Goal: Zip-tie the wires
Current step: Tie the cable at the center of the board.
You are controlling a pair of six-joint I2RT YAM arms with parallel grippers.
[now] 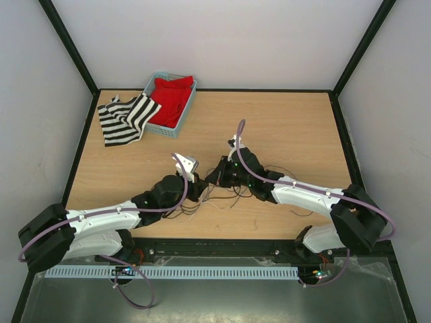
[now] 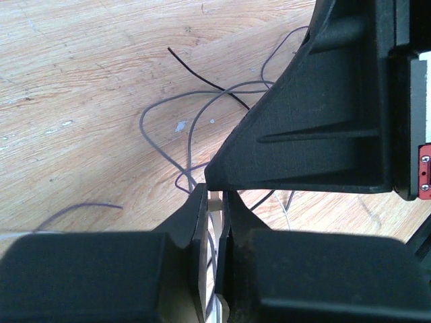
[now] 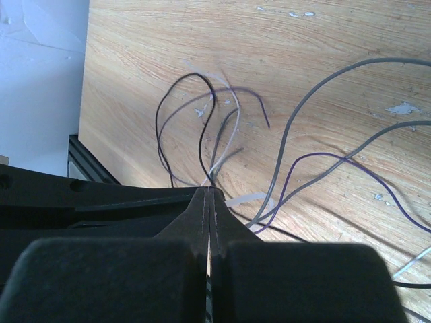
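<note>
Your right hand was fully closed, pinching the wires at its fingertips. From there the strands ran away from the hand across the desk, then curled back in loose loops. The tangle lay mostly left to right near the desk's front edge. Your left hand, tip to tip with the right, was nearly closed on a pale strip.
</note>
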